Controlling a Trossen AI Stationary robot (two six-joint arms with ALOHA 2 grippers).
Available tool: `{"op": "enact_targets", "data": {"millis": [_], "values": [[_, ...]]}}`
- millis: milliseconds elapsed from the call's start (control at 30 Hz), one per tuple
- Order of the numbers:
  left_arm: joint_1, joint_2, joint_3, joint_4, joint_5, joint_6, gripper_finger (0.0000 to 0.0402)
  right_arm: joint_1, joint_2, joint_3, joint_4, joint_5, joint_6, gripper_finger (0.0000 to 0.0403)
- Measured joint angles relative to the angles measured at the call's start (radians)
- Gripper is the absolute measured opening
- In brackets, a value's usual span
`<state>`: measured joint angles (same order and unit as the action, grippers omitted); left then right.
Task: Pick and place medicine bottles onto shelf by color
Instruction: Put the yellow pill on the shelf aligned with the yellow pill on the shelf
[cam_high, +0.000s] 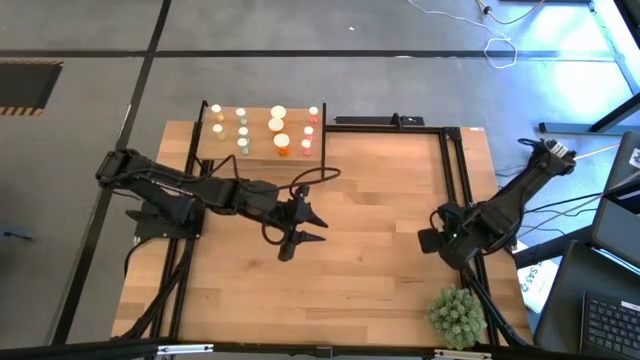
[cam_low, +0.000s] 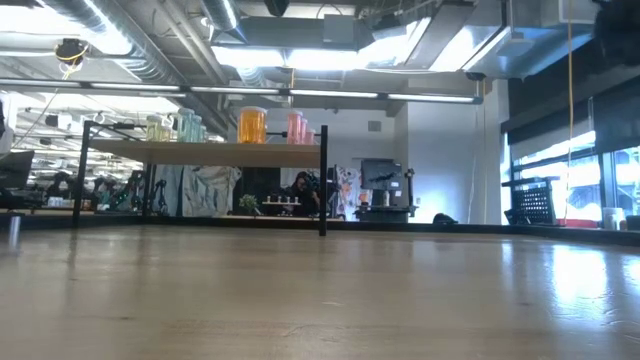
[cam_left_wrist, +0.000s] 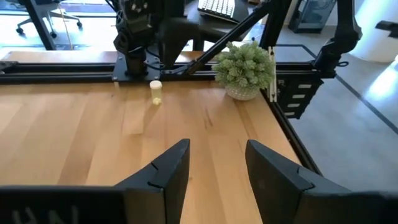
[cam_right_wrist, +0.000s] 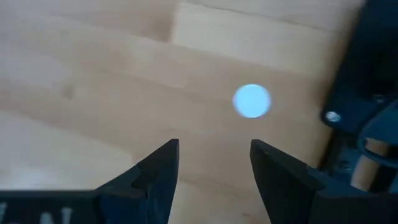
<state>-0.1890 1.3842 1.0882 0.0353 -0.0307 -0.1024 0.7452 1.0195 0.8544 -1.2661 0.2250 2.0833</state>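
A: Where is the last bottle (cam_left_wrist: 156, 92) to be found?

B: One small bottle with a cream cap is seen standing alone on the table (cam_high: 350, 270), near the right edge, close by the base of the right arm. In the right wrist view it shows from above as a pale round cap (cam_right_wrist: 252, 101). The other bottles (cam_high: 279, 124) have been set on the shelf (cam_high: 262, 150) at the table's far left corner, grouped in rows by colour.

A: And how are the grippers held?

B: The left gripper (cam_high: 305, 222) is held above the middle of the table, fingers spread, nothing between them. The right gripper (cam_right_wrist: 214, 171) is poised above the lone bottle, pointing down, fingers likewise parted and empty. The spiky plant ball (cam_high: 456, 316) sits at the near right corner.

A: How is the bottle likely to handle?

B: It is judged to be light, rigid and smooth-sided, so easily tipped or rolled if nudged. A hold across the round body just under the cap, taken squarely from above, is thought safest; a grip on the cap alone might slip.
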Motion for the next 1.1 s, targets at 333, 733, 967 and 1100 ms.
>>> {"op": "enact_targets", "data": {"millis": [333,733,967,1100], "values": [[0.000,0.000,0.000,0.002,0.000,-0.002,0.0151,-0.075,0.001,-0.135,0.021,-0.044,0.051,0.0200],[0.000,0.000,0.000,0.002,-0.001,-0.003,0.0151,-0.208,0.034,-0.156,0.060,-0.138,0.033,0.0200],[0.001,0.000,0.000,0.002,-0.001,-0.022,0.0151,-0.260,0.114,-0.156,0.088,-0.201,0.006,0.0200],[0.001,0.000,0.000,0.002,-0.001,-0.021,0.0151,-0.289,0.151,-0.156,0.109,-0.200,-0.027,0.0200]]}}
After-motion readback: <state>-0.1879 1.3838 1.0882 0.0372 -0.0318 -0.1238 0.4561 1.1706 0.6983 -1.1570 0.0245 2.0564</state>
